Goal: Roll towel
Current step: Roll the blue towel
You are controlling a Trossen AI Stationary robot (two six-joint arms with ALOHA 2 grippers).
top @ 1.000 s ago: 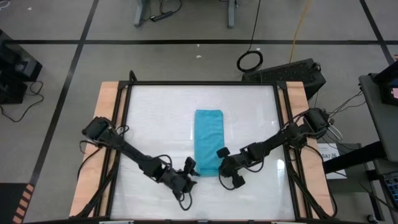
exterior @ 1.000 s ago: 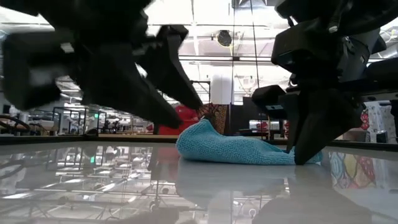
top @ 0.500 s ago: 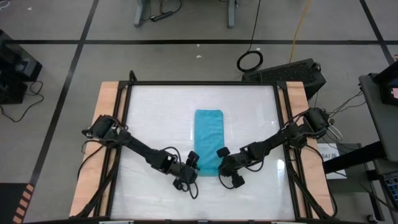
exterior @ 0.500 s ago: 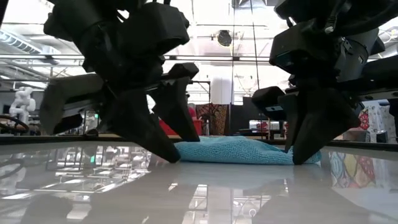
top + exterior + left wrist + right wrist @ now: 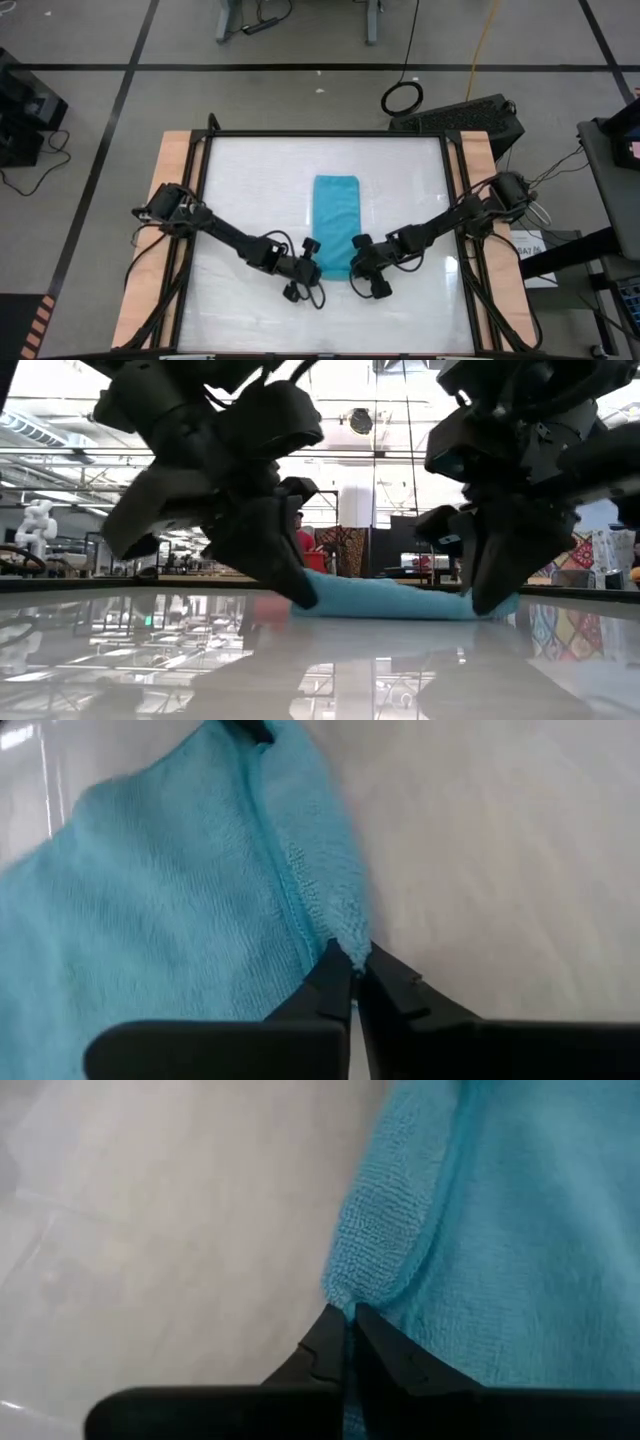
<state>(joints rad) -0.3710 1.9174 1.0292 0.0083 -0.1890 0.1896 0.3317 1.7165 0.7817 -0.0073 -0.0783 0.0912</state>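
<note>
The towel [image 5: 336, 225] lies flat in the middle of the counter [image 5: 250, 170], each near corner pinched by clenched fingers of the left gripper [image 5: 352, 970] and right gripper [image 5: 347, 1320], and since each grasp holds only the hem, a corner may slip out.

White glossy table top [image 5: 250, 190] lies under both my grippers. A wooden strip [image 5: 170, 200] runs along its edge, well out to the side of my left gripper [image 5: 314, 266].

Past the table's far edge, ahead of my right gripper [image 5: 354, 266]:
- a coiled black cable [image 5: 401, 98] on the grey floor [image 5: 300, 95]
- a dark flat case [image 5: 470, 118] just beside the coil
- a yellow cord [image 5: 486, 40] farther off

Low view: a white figure [image 5: 38, 520] stands in the room well beyond my left gripper.
</note>
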